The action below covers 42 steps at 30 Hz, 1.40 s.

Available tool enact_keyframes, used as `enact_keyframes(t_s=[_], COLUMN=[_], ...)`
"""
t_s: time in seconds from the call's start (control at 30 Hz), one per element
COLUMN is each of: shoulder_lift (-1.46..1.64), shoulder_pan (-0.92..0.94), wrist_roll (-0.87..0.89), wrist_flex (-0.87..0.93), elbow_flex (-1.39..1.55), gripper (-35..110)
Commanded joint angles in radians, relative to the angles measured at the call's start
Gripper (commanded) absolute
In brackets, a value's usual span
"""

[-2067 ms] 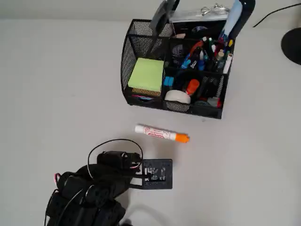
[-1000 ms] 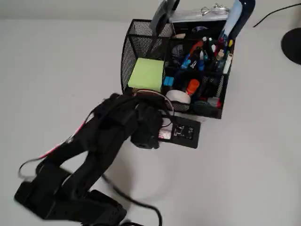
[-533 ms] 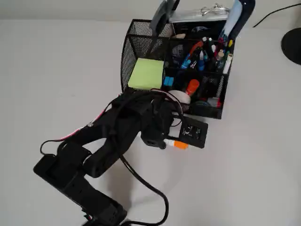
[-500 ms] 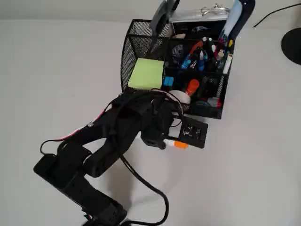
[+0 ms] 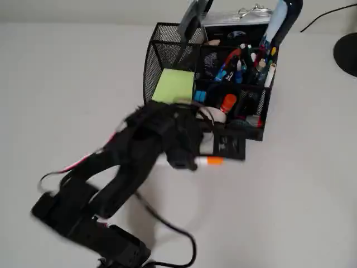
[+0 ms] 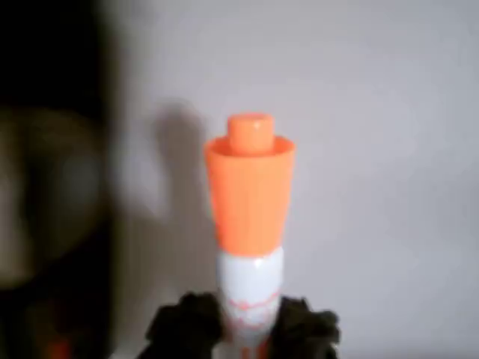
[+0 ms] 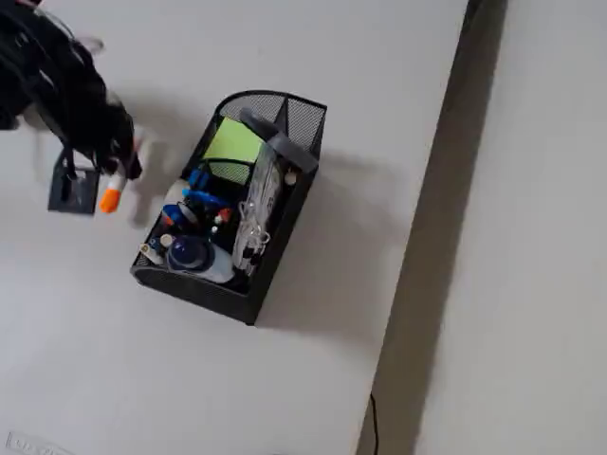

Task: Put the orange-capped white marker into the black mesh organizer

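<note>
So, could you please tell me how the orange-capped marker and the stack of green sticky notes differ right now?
The orange-capped white marker is slim, cylindrical and gripped by the gripper outside the black mesh organizer. The green sticky notes are a flat square stack resting inside an organizer compartment. Both are brightly coloured.

The gripper (image 7: 121, 163) has the orange-capped white marker (image 7: 114, 191) clamped, cap pointing sideways, just left of the black mesh organizer (image 7: 275, 204).

Soft, even light fell on the white table (image 5: 67, 78), casting faint shadows. The arm (image 5: 139, 151) was motion-blurred overhead. The wrist view was soft, with a dark unfocused mass at its left edge.
</note>
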Motion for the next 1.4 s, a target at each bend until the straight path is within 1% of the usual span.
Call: enact_keyframes(t_s=[0.0, 0.1, 0.27, 0.5, 0.53, 0.63, 0.8, 1.03, 1.23, 1.37], shoulder_lift=[0.380, 0.469, 0.476, 0.390, 0.357, 0.256, 0.011, -0.169, -0.247, -0.249], shoulder_pan=[-0.026, -0.020, 0.017, 0.005, 0.000, -0.008, -0.014, -0.041, -0.043, -0.040], wrist_roll=[-0.221, -0.339, -0.526, -0.861, -0.873, -0.890, -0.943, -0.969, -0.969, -0.968], wrist_flex=[-0.078, -0.241, -0.604, -1.364, -1.437, -1.568, -1.875, -2.031, -2.123, -2.128], elbow_flex=[-0.074, -0.074, -0.041, 0.270, 0.290, 0.291, 0.279, 0.282, 0.322, 0.364], gripper=[0, 0, 0, 0, 0, 0, 0, 0, 1, 26])
